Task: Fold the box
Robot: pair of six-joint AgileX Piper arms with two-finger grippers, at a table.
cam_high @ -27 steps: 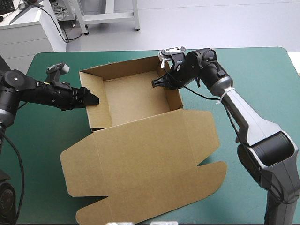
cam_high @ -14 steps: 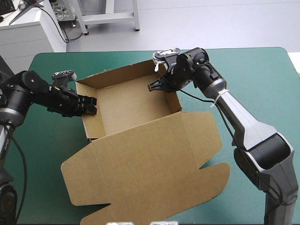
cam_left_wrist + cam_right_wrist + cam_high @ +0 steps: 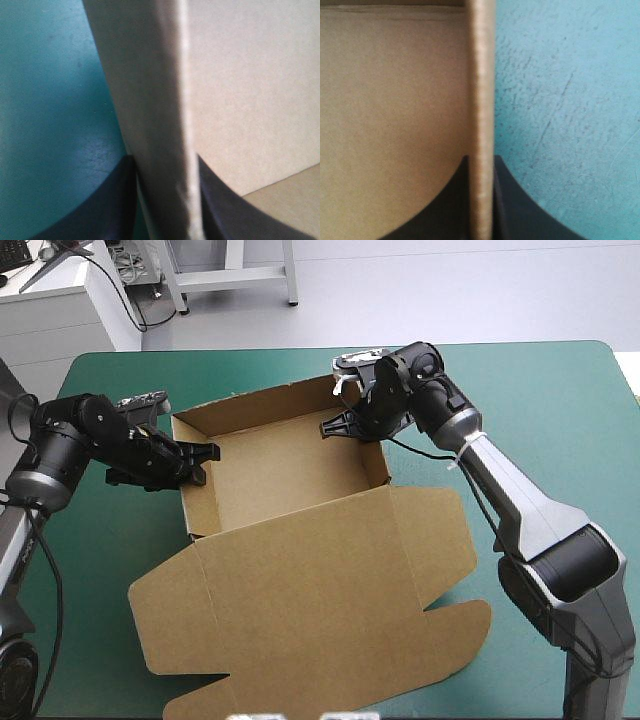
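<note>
L gripper closing & R gripper clenched on walls of brown cardboard box; we'd hold both square, tucks seemingly loose.

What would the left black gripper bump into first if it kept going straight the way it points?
The left wall of the brown cardboard box: the left gripper is closing on it, the board between its fingers. Beyond that probably the box floor; depth is unclear.

On table, box: open part toward 12 o'clock, lid flat at its 6 o'clock. Astride box wall at 9 o'clock, left gripper; astride wall at 2 o'clock, right gripper.
</note>
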